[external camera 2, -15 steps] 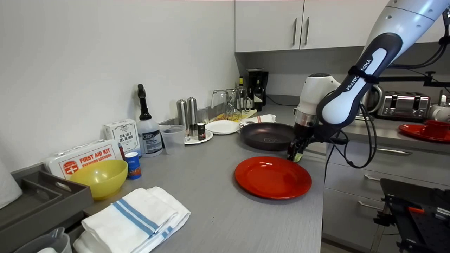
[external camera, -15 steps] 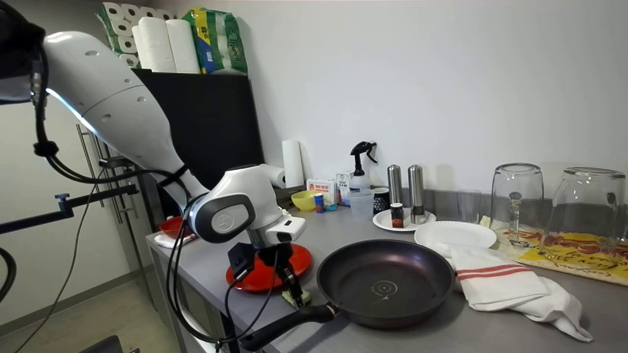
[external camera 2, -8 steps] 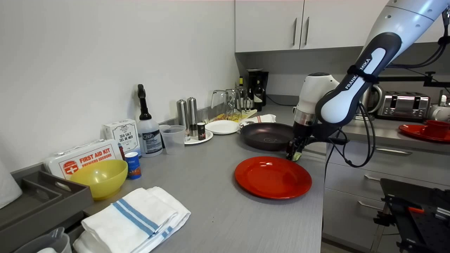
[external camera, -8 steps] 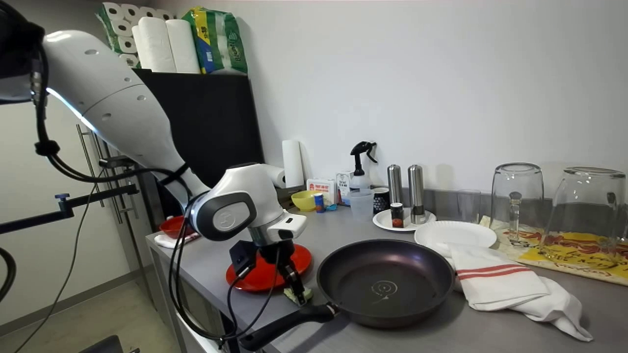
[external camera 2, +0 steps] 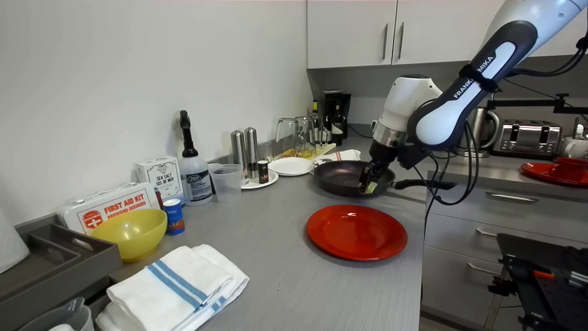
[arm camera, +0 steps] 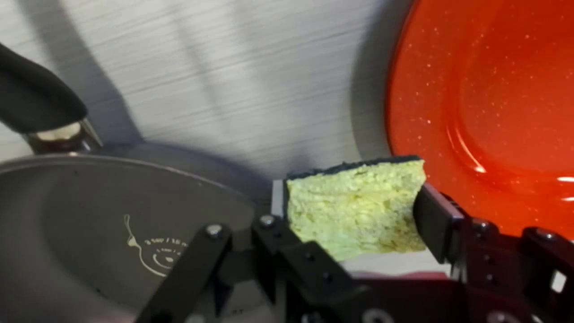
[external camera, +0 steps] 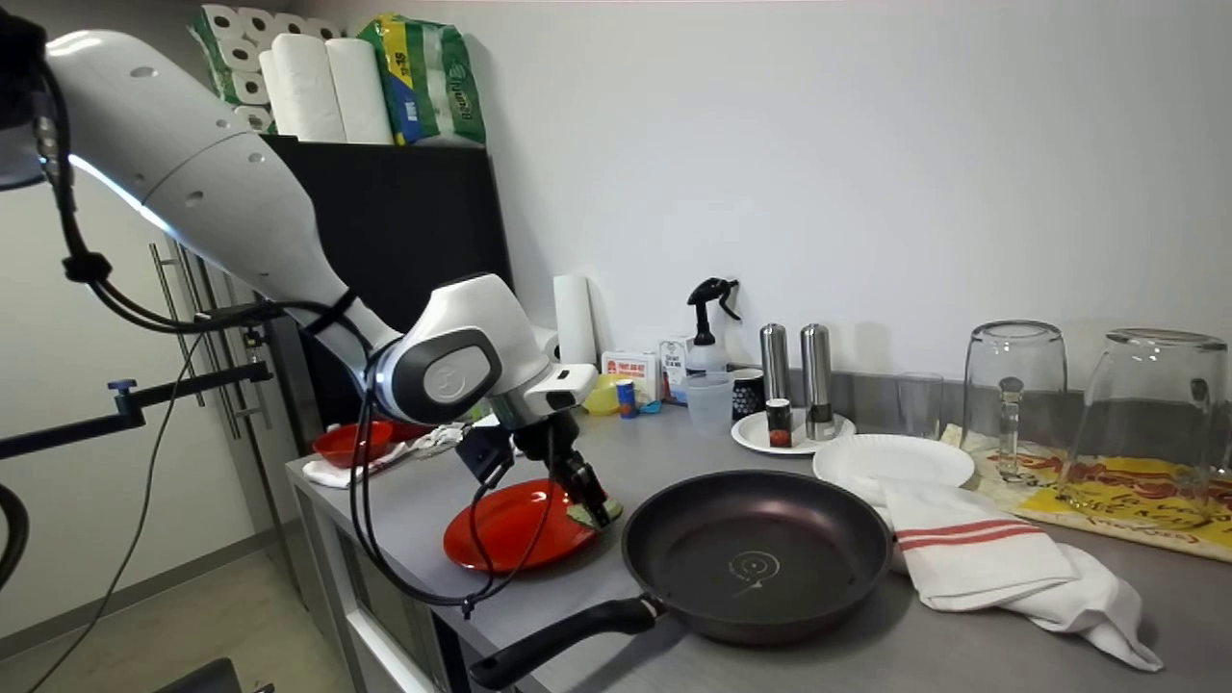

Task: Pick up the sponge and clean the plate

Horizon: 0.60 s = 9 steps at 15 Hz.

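Note:
The sponge (arm camera: 356, 202), a yellow block with a dark scouring layer, is pinched between the two fingers of my gripper (arm camera: 352, 213) in the wrist view. The sponge also shows at the fingertips in both exterior views (external camera: 612, 510) (external camera 2: 371, 187). My gripper (external camera: 591, 508) holds it raised above the counter, between the plate and the frying pan. The glossy red plate (external camera 2: 356, 234) lies flat on the counter and also shows in the other views (external camera: 500, 529) (arm camera: 506, 89). In the wrist view its rim is just beyond the right finger. The sponge is apart from the plate.
The black frying pan (external camera: 756, 549) stands close beside the gripper, its handle (external camera: 568, 640) pointing to the counter's front edge. A white towel (external camera: 982, 558) and white plate (external camera: 895, 460) lie past it. A yellow bowl (external camera 2: 133, 234) and folded towels (external camera 2: 174, 285) lie on the counter.
My gripper has lifted the sponge from the counter and moved it up, away from the front edge, toward the back wall. The arm has tilted. The plate and pan have not moved.

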Each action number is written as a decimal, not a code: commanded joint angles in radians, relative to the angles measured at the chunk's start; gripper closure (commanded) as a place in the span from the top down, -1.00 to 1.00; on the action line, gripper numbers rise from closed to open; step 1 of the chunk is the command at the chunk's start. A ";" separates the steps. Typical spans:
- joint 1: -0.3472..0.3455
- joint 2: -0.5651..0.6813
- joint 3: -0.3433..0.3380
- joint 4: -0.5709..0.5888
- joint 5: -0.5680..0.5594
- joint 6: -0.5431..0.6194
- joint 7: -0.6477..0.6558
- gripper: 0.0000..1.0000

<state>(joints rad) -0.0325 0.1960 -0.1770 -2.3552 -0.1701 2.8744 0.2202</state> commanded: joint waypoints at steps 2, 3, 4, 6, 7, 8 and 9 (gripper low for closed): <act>0.082 0.004 -0.047 0.025 -0.114 0.042 0.183 -0.13; 0.100 0.009 -0.049 0.031 -0.126 0.037 0.236 -0.13; 0.113 0.011 -0.047 0.032 -0.131 0.032 0.275 -0.13; 0.137 0.009 -0.031 0.030 -0.112 0.029 0.343 -0.13; 0.145 0.008 -0.017 0.028 -0.095 0.022 0.357 -0.13; 0.157 0.009 -0.015 0.028 -0.096 0.026 0.383 -0.13; 0.166 0.007 -0.005 0.024 -0.091 0.021 0.396 -0.13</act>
<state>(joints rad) 0.1025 0.1970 -0.1926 -2.3369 -0.2729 2.8982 0.5511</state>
